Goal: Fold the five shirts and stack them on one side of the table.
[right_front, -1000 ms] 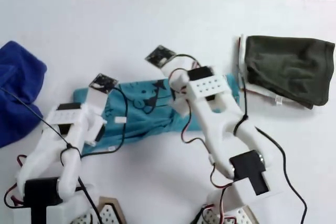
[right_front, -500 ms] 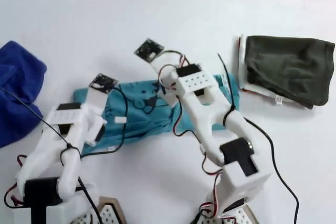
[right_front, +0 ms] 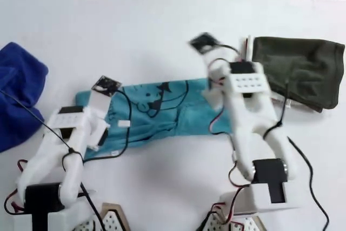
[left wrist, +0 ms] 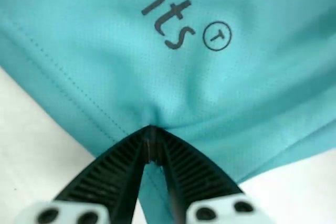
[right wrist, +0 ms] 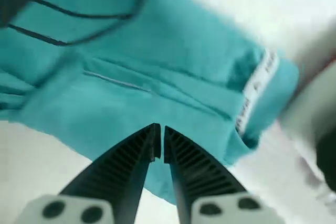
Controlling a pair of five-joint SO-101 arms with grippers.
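A folded teal shirt (right_front: 162,109) lies as a long strip across the middle of a white table (right_front: 135,31), with one robot arm at each end.

The left gripper (left wrist: 150,148) is closed tight on the shirt. Its two black ribbed fingers (left wrist: 113,169) meet at the tips, and the teal cloth puckers into a small gather right where they pinch. Dark printed lettering sits on the cloth just past those tips, and a stitched hem runs beside them.

The right gripper (right wrist: 158,142) is narrowed almost completely, with only a sliver of gap between its tips. The tips are over the teal shirt's other end, but whether any cloth is caught between them cannot be told. Past and to one side of these tips, a white label (right wrist: 257,85) shows at a folded edge of the shirt.

From above, a dark green folded shirt (right_front: 300,71) lies just beyond the right arm (right_front: 254,128), close to the end of the teal shirt, with pale cloth edges (right_front: 278,100) showing beneath it. A blue shirt (right_front: 19,93) lies bunched out past the left arm (right_front: 59,150), apart from the teal one.
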